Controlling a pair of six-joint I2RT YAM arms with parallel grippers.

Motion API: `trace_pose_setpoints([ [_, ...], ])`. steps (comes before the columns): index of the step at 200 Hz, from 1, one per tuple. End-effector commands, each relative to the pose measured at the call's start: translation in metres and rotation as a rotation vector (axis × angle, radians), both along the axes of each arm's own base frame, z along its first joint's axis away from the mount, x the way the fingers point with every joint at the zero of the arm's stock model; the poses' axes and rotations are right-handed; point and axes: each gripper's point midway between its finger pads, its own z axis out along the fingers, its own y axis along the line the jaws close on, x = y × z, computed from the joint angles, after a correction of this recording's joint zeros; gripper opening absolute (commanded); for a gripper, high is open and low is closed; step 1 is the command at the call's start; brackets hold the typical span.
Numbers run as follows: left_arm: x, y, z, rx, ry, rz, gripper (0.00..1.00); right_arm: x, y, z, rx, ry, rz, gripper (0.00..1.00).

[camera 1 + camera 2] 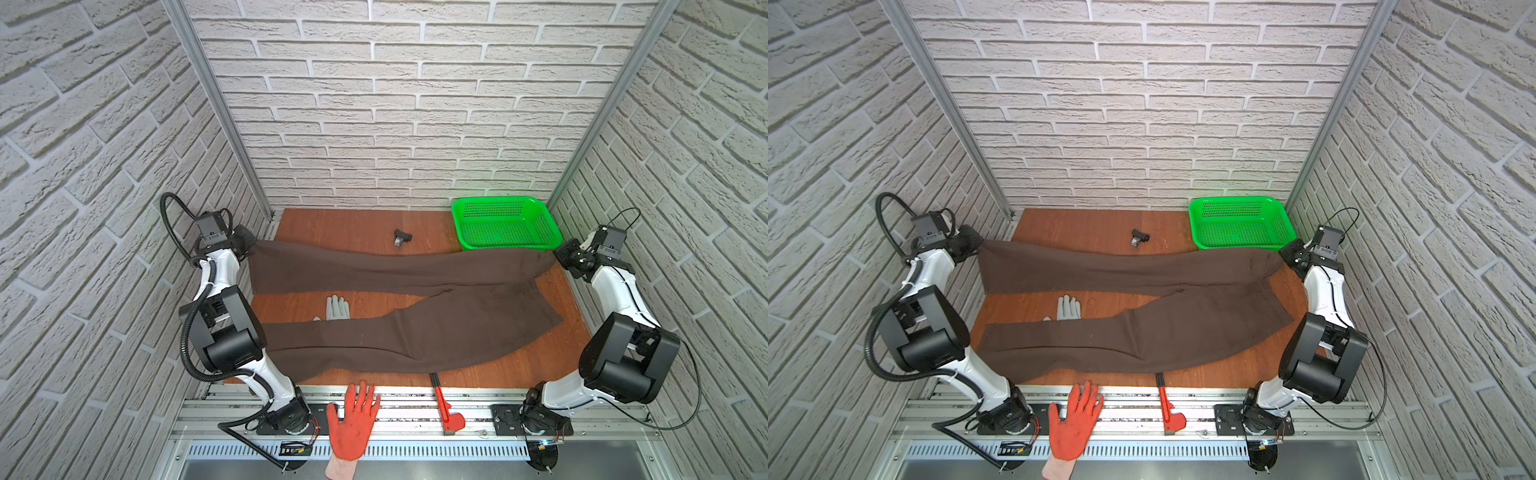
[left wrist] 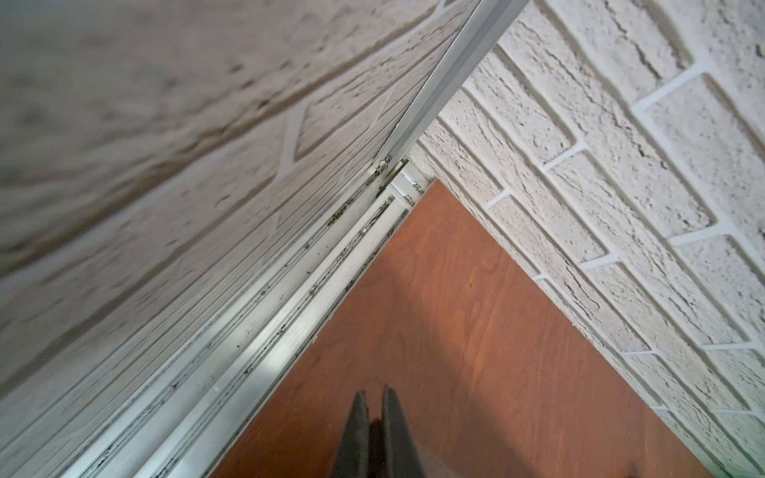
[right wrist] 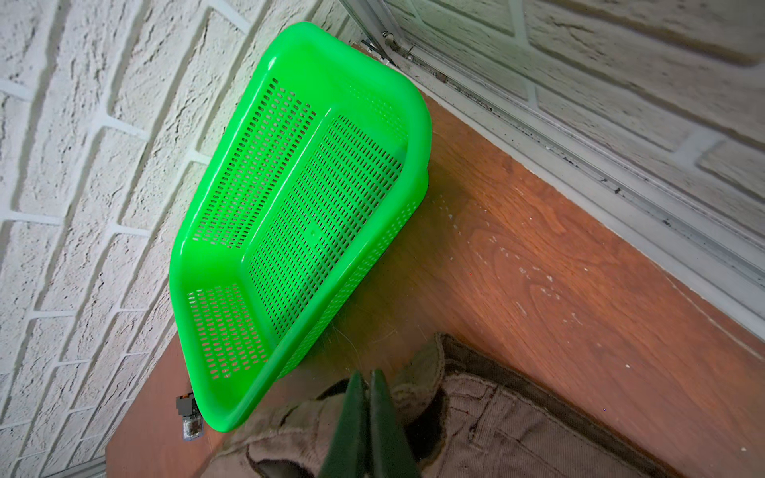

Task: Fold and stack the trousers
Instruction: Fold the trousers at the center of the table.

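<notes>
trousers point(image 1: 374, 266): matt brown cloth | basket point(image 1: 490, 212): glossy green plastic | table point(image 1: 332, 228): smooth wood

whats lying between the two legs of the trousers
A pale grey glove lies in the gap between the legs of the trousers, its wrist end hidden at the near leg. Both top views show it.

Bright, even light; wide-angle edge distortion.
</notes>
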Motion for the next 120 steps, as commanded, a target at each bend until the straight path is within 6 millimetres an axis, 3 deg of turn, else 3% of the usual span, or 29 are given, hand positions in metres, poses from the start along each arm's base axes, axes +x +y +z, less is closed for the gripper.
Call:
trace_pose_setpoints([
  [1,-0.002,0.013,0.033,0.047,-0.107,0.035,0.0,-0.008,-0.002,0.006,-0.025,-0.007,-0.007,0.05],
  [26,-0.005,0.018,0.034,0.05,-0.124,0.048,0.0,-0.005,-0.005,0.016,-0.035,-0.037,-0.026,0.05],
  [50,0.008,0.021,0.045,0.037,-0.155,0.037,0.0,0.017,-0.009,0.033,-0.012,-0.096,-0.039,0.05],
  [89,0.037,0.029,0.089,0.021,-0.264,0.015,0.0,0.068,-0.007,0.073,-0.014,-0.218,-0.017,0.05],
  [120,0.051,0.039,0.129,0.025,-0.359,0.014,0.0,0.094,-0.014,0.111,-0.04,-0.333,-0.034,0.05],
])
